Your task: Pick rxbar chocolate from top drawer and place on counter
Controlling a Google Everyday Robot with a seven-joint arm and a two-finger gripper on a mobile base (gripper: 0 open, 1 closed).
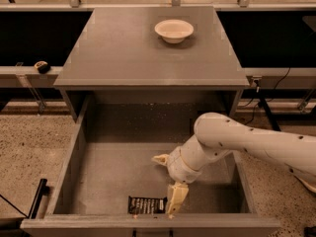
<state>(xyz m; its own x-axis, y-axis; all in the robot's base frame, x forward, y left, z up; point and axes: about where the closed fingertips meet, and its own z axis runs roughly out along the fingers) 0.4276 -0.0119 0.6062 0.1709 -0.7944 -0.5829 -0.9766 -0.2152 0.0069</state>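
Camera view: my gripper [169, 179] spread open inside top drawer [74, 152].
Black-wrapped rxbar chocolate [145, 205], white lettering unreadable, flat by drawer's front edge, at my lower fingertip.

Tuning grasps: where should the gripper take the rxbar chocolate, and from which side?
Probably from above, pinching across its short width. The rxbar chocolate lies flat on the top drawer floor, hard by the front wall, so a frontal approach looks blocked. The gripper hangs open over its image-right end.
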